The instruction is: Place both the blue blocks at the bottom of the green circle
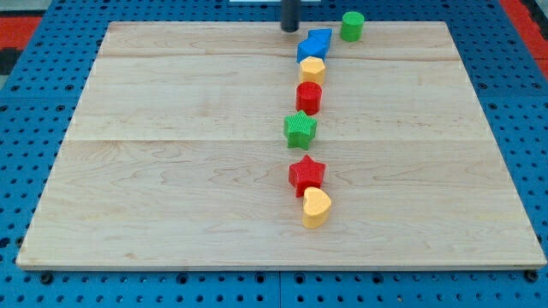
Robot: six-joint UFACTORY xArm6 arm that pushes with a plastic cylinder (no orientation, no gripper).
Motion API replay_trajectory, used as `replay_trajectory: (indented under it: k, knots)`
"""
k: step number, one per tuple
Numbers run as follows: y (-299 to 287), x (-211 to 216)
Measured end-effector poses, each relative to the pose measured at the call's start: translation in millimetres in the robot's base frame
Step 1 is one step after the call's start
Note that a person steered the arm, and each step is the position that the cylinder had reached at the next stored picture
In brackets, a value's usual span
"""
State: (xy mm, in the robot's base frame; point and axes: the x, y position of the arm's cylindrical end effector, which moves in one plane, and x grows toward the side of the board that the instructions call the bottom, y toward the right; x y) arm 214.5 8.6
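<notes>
The green circle block (352, 26) stands at the view's top, right of centre. Two blue blocks (315, 44) sit pressed together just to its lower left; their shapes are hard to tell apart. My tip (290, 29) is at the view's top, just left of the blue blocks and apart from them, level with the green circle.
A column of blocks runs down the wooden board (171, 154) below the blue ones: a yellow block (312, 70), a red cylinder (308, 97), a green star (300, 129), a red star (306, 174) and a yellow heart (316, 207).
</notes>
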Motion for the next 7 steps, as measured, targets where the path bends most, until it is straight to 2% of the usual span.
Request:
replay_trajectory:
  k: [1,5,6,7]
  knots:
    - [0.0,40.0]
    - [-3.7,42.9]
    - [9.8,43.0]
    - [48.9,43.0]
